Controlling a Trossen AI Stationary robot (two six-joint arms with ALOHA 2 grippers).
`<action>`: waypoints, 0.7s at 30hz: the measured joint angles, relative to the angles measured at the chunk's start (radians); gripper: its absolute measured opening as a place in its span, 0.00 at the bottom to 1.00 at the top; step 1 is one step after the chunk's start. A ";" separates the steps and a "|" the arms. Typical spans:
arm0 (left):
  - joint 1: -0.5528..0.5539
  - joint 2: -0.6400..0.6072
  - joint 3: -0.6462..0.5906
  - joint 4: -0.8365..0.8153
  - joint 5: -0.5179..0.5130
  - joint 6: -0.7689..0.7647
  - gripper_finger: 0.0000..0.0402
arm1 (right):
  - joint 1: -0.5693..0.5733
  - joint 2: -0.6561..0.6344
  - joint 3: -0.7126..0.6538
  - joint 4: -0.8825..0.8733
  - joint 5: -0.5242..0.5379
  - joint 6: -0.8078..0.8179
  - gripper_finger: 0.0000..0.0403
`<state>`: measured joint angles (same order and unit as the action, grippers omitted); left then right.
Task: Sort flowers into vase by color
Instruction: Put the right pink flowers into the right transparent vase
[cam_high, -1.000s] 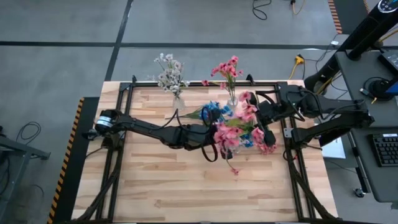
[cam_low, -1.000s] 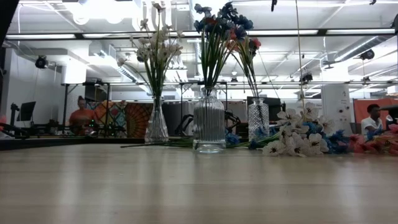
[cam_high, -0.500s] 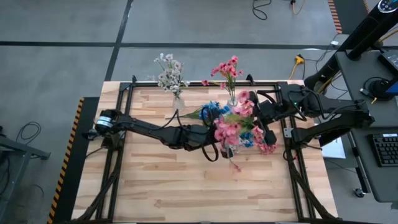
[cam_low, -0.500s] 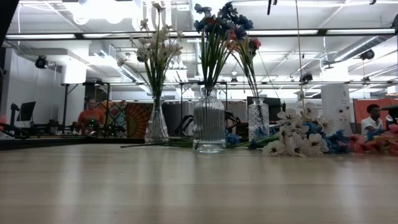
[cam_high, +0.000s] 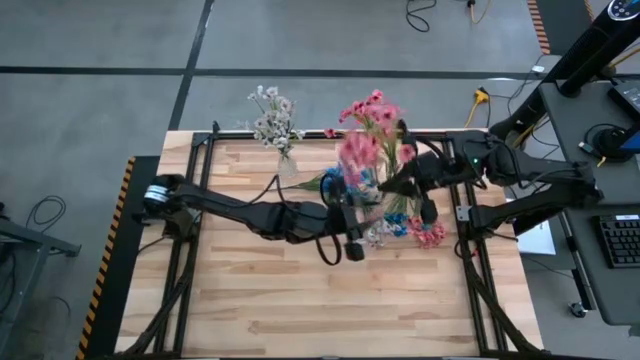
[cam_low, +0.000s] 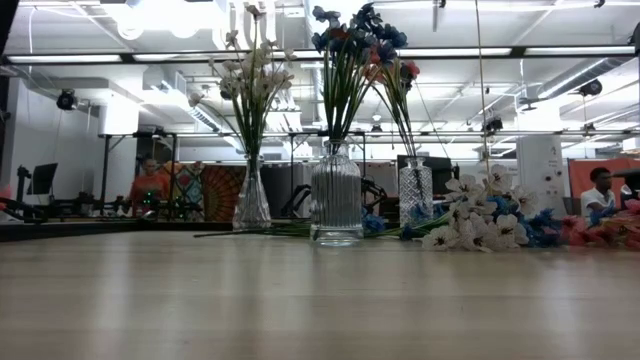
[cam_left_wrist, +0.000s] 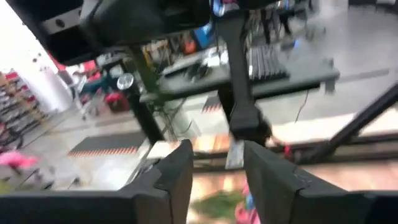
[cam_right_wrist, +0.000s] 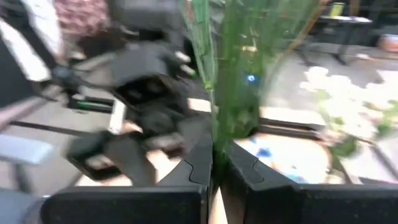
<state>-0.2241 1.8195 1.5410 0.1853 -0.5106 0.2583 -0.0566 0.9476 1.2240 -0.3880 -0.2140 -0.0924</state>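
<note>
My right gripper (cam_high: 388, 188) is shut on a pink flower spray (cam_high: 360, 150), held in the air beside the vase of pink flowers (cam_high: 373, 160) at the far edge. My left gripper (cam_high: 354, 246) stands open just near of it, with nothing between its fingers (cam_left_wrist: 177, 177). The blue-flower vase (cam_low: 337, 205) stands between the white-flower vase (cam_low: 252, 205) and the pink-flower vase (cam_low: 415, 195). Loose white, blue and pink flowers (cam_low: 485, 225) lie on the table. My right gripper pinches the pink spray's green stem (cam_right_wrist: 214, 127) between its two fingers (cam_right_wrist: 198, 163). The fingers come in level from the table's right side and lie across the stem. The spray is lifted clear of the table, and its blossoms (cam_high: 362, 148) lean toward the far edge.
A black frame (cam_high: 200, 160) runs around the wooden tabletop. Loose pink blossoms (cam_high: 430, 235) lie close to the right arm. The near half of the table (cam_high: 300, 300) is bare wood. People sit at desks in the room beyond.
My right gripper has shut on the pink spray's stem. My left gripper has opened, let go of it and drawn back a little. The spray has swung up from over the loose pile toward the far edge, near the pink vase.
</note>
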 joint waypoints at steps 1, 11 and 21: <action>-0.004 -0.017 0.000 -0.044 -0.019 -0.010 0.34 | -0.020 -0.004 0.000 -0.007 0.004 -0.005 0.03; -0.094 -0.209 0.000 -0.379 -0.127 -0.066 0.43 | -0.264 -0.051 -0.067 0.007 -0.068 -0.023 0.03; -0.204 -0.355 -0.058 -0.494 -0.301 -0.078 0.43 | -0.442 -0.162 -0.368 0.305 -0.134 0.025 0.03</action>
<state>-0.4280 1.4646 1.4825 -0.3086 -0.8117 0.1803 -0.4987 0.7854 0.8561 -0.0835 -0.3482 -0.0674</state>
